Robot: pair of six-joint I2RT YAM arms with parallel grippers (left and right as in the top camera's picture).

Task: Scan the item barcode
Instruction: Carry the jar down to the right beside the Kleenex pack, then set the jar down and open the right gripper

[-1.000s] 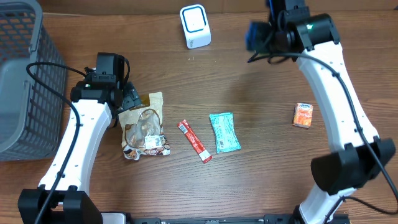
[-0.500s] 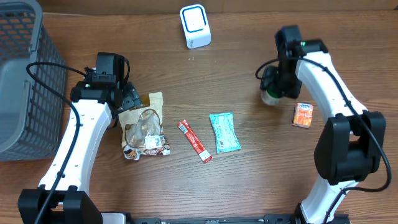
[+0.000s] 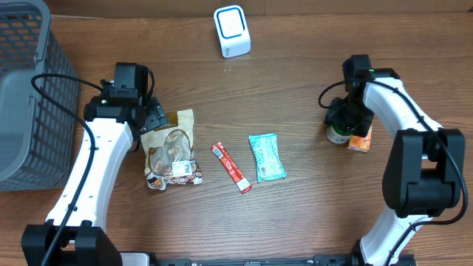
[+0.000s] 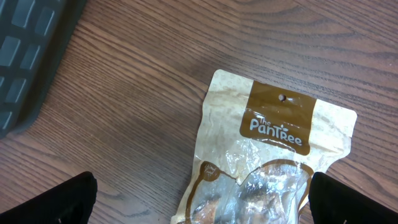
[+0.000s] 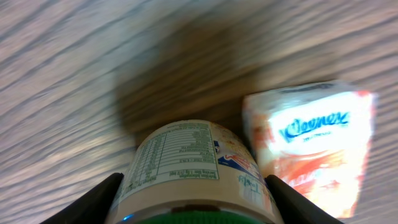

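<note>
1. Far left, the grey plastic mesh basket (image 3: 22,89) plays no part in this step; leave it alone.
2. The left gripper (image 4: 202,205) hangs with its jaws spread wide and nothing between them, above the top edge of the tan-and-brown clear-windowed snack pouch (image 4: 273,155). It is best kept parked there so the middle of the brown wooden table (image 3: 295,214) stays free.
3. The thin red stick packet (image 3: 232,168) and the teal foil sachet (image 3: 267,157) lie flat in the middle. Any path should pass above them.
4. The white box scanner with a blue-ringed face (image 3: 232,31) stands at the far edge, well apart from the held item.
5. The right gripper (image 3: 341,122) is clenched on the task's thing, a small round jar with a green lid and a white printed label (image 5: 193,168), low over the table on the right.
6. The nutrition panel faces the wrist camera and no barcode shows. Judged from this, the jar needs turning until the code is found, then that side held square and steady to the scanner's face.
7. The orange soft tissue pack (image 5: 311,143) lies just beside the jar, so set the jar down carefully to avoid nudging it.
</note>
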